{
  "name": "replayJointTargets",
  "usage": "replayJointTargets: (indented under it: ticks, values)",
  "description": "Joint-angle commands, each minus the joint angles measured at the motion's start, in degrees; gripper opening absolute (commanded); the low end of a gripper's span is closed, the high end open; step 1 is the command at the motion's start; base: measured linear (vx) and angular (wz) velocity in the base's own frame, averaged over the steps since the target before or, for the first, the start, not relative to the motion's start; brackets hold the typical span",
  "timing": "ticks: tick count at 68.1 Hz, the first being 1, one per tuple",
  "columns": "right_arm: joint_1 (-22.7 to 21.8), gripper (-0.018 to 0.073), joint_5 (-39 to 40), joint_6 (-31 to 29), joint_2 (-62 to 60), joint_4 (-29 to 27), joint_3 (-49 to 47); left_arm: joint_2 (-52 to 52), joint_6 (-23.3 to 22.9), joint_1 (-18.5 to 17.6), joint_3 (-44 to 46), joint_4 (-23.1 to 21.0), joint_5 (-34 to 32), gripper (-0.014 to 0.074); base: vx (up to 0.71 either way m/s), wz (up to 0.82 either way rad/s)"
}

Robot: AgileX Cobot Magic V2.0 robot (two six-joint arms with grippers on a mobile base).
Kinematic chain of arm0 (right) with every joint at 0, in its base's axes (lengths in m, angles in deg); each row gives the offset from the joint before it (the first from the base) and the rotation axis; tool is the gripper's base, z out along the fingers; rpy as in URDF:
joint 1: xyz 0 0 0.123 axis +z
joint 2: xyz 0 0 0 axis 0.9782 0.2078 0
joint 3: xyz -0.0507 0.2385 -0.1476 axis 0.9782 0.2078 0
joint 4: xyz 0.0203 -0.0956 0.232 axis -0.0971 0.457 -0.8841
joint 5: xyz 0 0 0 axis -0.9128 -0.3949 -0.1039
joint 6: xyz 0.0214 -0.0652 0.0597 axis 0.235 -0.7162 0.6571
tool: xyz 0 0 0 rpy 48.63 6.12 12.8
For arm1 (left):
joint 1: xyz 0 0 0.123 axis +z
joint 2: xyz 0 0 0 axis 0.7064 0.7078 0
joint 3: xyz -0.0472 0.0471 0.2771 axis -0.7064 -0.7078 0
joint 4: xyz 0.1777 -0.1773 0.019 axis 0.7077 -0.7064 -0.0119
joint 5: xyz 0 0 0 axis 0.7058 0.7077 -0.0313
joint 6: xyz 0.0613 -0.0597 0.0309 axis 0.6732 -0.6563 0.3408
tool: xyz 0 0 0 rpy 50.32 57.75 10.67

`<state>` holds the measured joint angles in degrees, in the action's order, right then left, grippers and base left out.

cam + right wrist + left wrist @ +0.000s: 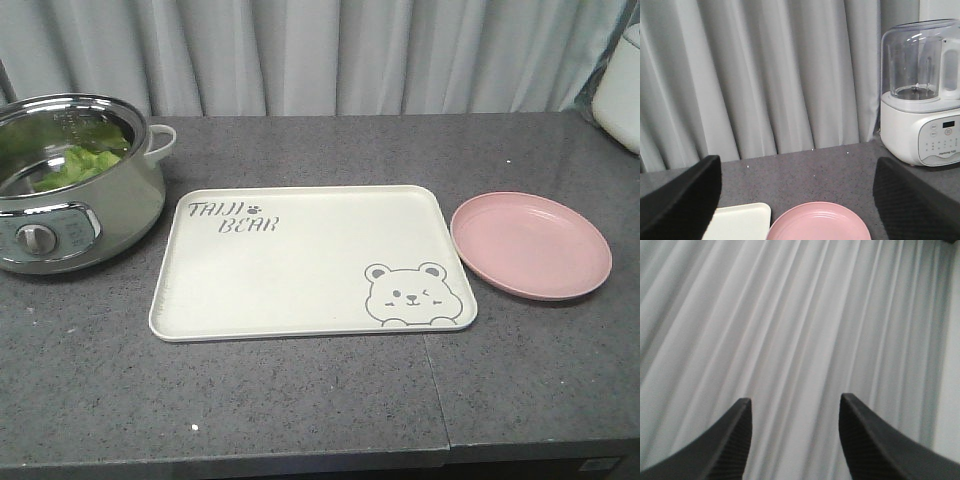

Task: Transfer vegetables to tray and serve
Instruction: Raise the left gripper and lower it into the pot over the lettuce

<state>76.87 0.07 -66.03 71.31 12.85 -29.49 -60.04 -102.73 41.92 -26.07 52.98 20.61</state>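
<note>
On my front camera the lettuce leaves [85, 160] sit inside the electric cooking pot [115, 215] at the upper left of the frame, light green against its shiny inner wall. The pot stands on the dark speckled countertop [300, 400], with a dial on its front and a white handle on its right side.

The cream tray [300, 270] lies flat in the middle of the frame, just right of the pot and apart from it. The "TAIJI BEAR" lettering is at its upper left and the winking bear at its lower right. The leaves are in the pot, not on the tray. A round pink plate [530, 245] lies just beside the tray's right edge; I cannot tell whether the two touch.

Neither arm shows in the front view. My left wrist camera looks straight at the pleated grey curtain [800, 315], and the left gripper [795, 440] is spread with nothing between its dark fingers. On the right wrist camera the right gripper [797, 175] is spread wide and holds nothing. A corner of the tray and the far part of the plate show at the bottom of the frame, and a white blender [920, 100] with a clear jug stands at the upper right.
</note>
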Motion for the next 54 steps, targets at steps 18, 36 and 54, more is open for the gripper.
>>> replayJointTargets:
  ticks: [18, 36, 54]
  values:
    - [-0.11, 0.0591, -4.02, -14.4, 11.94, -16.43, -8.61, 17.45, 6.45, -0.23, 3.84, 7.42, 0.47, 0.0377, 0.0, 0.0]
    - [-0.11, 0.0591, -5.2, -15.57, 12.2, -17.9, -8.61, 23.13, 7.81, -0.23, 7.79, 7.34, 6.3, 0.0378, 0.0, 0.0]
    - [-0.11, 0.0591, -6.27, -15.69, 12.2, -17.9, -8.61, 39.81, 8.3, -0.23, 27.45, 6.97, 12.24, 0.0378, 0.0, 0.0]
